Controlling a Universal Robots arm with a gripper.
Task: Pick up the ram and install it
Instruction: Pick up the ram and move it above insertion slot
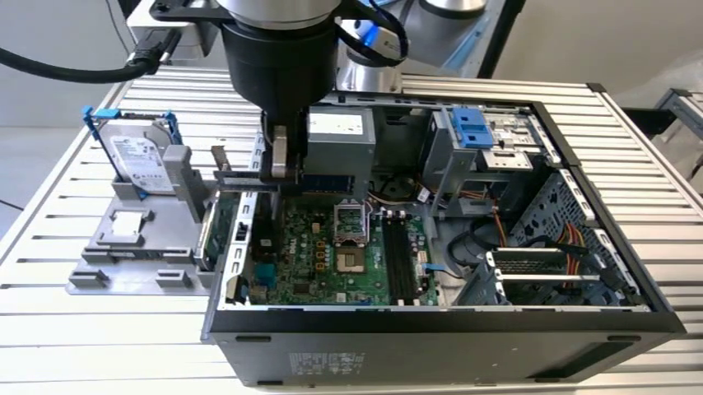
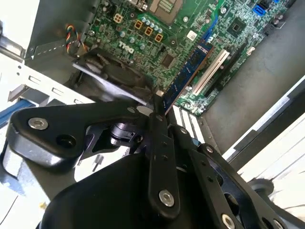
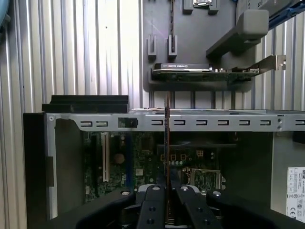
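My gripper (image 1: 280, 167) is shut on the ram (image 1: 329, 183), a thin dark blue stick. In the exterior view it hangs over the far left part of the open computer case (image 1: 439, 317), above the motherboard (image 1: 318, 259). In the second wrist view the ram (image 2: 190, 71) juts out from the gripper (image 2: 158, 104) over the green board. In the first wrist view the ram (image 3: 167, 138) is edge-on, a thin line rising from between the fingers (image 3: 153, 202) and crossing the case's metal wall (image 3: 214, 121). The long black memory slots (image 1: 398, 259) lie lower, toward the exterior view's right.
A grey fixture (image 1: 132, 255) on the slatted metal table (image 1: 66, 189) holds a silver hard drive in a blue frame (image 1: 137, 156). A green expansion card with a metal bracket (image 3: 205, 71) stands in the same fixture. Drive bays (image 1: 489, 136) and cables (image 1: 516, 230) crowd the case's far right.
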